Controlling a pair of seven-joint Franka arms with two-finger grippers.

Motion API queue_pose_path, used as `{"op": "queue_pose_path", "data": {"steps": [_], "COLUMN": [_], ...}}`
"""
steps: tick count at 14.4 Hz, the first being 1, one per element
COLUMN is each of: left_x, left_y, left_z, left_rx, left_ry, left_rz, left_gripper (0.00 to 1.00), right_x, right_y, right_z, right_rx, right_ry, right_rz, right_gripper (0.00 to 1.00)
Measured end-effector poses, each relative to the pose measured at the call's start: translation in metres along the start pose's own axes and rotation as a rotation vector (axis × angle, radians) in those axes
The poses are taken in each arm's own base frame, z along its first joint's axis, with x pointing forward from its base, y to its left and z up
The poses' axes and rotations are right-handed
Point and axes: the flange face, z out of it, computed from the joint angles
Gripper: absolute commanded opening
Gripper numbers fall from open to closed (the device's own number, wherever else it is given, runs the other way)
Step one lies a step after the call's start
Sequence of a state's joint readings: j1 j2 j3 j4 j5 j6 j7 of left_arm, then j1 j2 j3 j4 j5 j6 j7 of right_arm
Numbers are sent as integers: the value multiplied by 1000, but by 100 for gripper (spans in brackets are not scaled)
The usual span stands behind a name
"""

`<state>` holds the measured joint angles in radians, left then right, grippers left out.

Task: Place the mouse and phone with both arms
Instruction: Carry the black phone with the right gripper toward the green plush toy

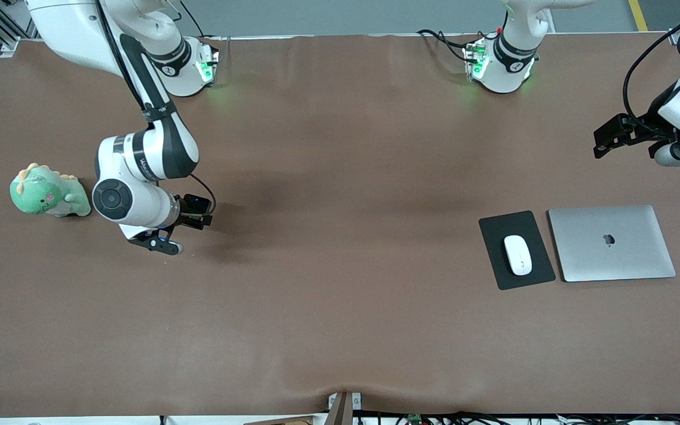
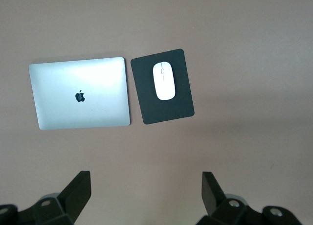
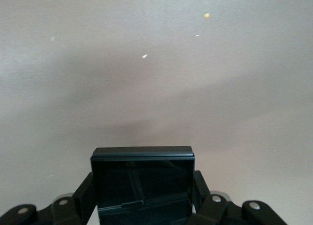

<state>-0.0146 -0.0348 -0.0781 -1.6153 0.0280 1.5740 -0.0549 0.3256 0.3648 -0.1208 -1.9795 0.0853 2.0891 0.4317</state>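
Note:
The white mouse (image 1: 517, 255) lies on a black pad (image 1: 496, 230) toward the left arm's end of the table. In the left wrist view the mouse (image 2: 164, 80) and pad (image 2: 168, 110) lie below my left gripper (image 2: 145, 188), which is open and empty. In the front view the left gripper (image 1: 602, 140) hangs raised over bare table at that end. My right gripper (image 3: 143, 186) is shut on the black phone (image 3: 142, 178), its fingers (image 3: 199, 183) pressing both sides. It (image 1: 169, 245) is low over the table at the right arm's end, where the phone is seen between the fingers.
A closed silver laptop (image 1: 611, 242) lies beside the pad, toward the left arm's end, and also shows as the laptop (image 2: 78, 93) in the left wrist view. A green plush dinosaur (image 1: 48, 192) sits close beside the right arm's wrist. Brown table cover (image 1: 340, 295) spans the middle.

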Motion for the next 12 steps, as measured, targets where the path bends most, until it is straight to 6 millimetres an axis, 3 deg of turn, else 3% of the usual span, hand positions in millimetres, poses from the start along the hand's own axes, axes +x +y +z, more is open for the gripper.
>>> {"op": "queue_pose_path", "data": {"steps": [3,6,12], "left_x": [0,0,0], "left_y": [0,0,0], "left_z": [0,0,0], "left_rx": [0,0,0], "left_ry": [-1,-1,-1], "left_rz": [0,0,0], "left_gripper": [100,100,100], "right_x": [6,14,20], "right_y": [21,54,126], "right_z": [2,10,50], "right_rx": [-1,17,47], "right_ry": [-4,5,43], "right_rz": [-23,-51,-97], "right_gripper": [0,0,0]}}
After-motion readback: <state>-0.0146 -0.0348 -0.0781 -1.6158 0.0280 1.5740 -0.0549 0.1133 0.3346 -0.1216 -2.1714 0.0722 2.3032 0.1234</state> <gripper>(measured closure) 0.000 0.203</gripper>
